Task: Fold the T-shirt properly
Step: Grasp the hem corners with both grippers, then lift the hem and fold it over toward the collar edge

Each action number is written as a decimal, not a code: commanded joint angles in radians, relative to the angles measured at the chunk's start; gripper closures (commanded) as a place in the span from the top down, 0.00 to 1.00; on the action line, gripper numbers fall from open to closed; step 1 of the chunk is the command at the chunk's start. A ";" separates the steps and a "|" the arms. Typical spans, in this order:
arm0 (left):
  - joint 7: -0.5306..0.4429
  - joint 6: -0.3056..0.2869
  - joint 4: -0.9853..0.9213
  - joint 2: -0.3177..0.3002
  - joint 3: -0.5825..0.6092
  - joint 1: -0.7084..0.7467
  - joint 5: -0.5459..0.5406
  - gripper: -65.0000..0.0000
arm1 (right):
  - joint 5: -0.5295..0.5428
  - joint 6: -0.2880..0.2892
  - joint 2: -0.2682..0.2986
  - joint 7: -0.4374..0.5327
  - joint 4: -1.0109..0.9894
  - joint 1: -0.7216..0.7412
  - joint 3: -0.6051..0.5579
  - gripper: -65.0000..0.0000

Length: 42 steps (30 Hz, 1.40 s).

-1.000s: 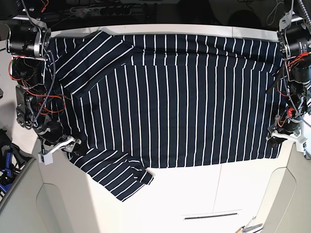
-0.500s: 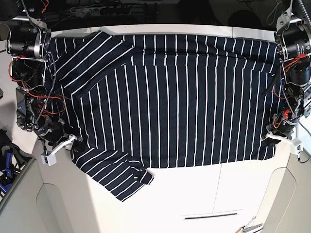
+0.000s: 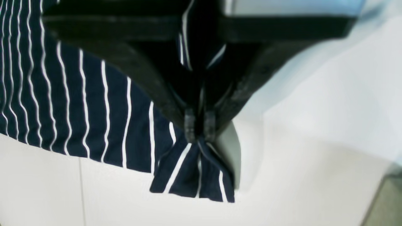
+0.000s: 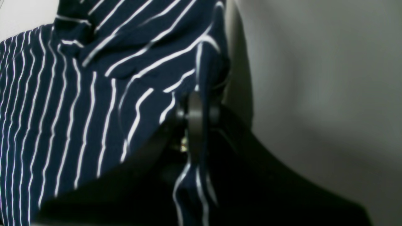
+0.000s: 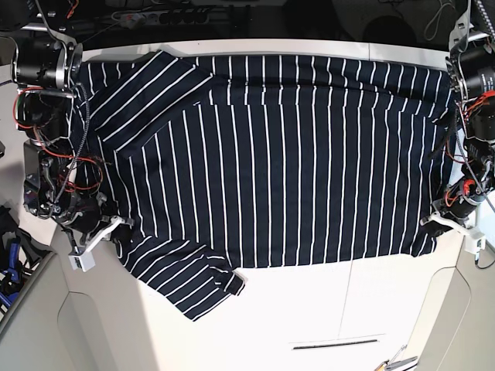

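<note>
The dark navy T-shirt (image 5: 278,154) with thin white stripes lies spread flat over the white table (image 5: 325,301). One sleeve is folded in at the back left, and the other sleeve (image 5: 189,282) juts out at the front left. On the base view's right, my left gripper (image 5: 430,222) is shut on the shirt's front right hem corner. In the left wrist view its fingertips (image 3: 190,125) pinch the bunched corner (image 3: 191,175). At the base view's left, my right gripper (image 5: 117,226) is shut on the shirt's edge beside the front sleeve. The right wrist view shows fabric (image 4: 94,94) clamped between the pads (image 4: 194,113).
A thin dark slot (image 5: 336,344) runs in the table front. Cables and a power strip (image 5: 155,15) lie behind the table's back edge. Blue gear (image 5: 8,267) sits off the left side, and a small tool (image 5: 394,359) lies at the bottom right.
Both grippers have closed from open onto the shirt's edges. The left one slid slightly inward onto the hem corner, and the right one pulled the fabric by the front sleeve together a little.
</note>
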 commanded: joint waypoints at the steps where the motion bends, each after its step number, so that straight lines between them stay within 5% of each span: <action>1: 0.005 -0.016 0.034 -0.030 -0.003 -0.028 -0.016 0.00 | 0.016 0.008 0.017 0.006 0.038 0.032 0.002 0.00; 14: 0.296 -0.016 0.220 -0.073 -0.003 -0.016 -0.093 0.00 | 0.189 0.008 0.076 -0.213 0.160 0.025 0.002 0.00; 22: 0.401 -0.069 0.221 -0.115 -0.003 0.010 -0.195 0.00 | 0.237 0.008 0.120 -0.229 0.262 -0.048 0.002 0.00; 42: 0.458 -0.088 0.475 -0.172 -0.003 0.280 -0.307 0.00 | 0.216 -0.002 0.160 -0.227 0.517 -0.338 0.044 0.00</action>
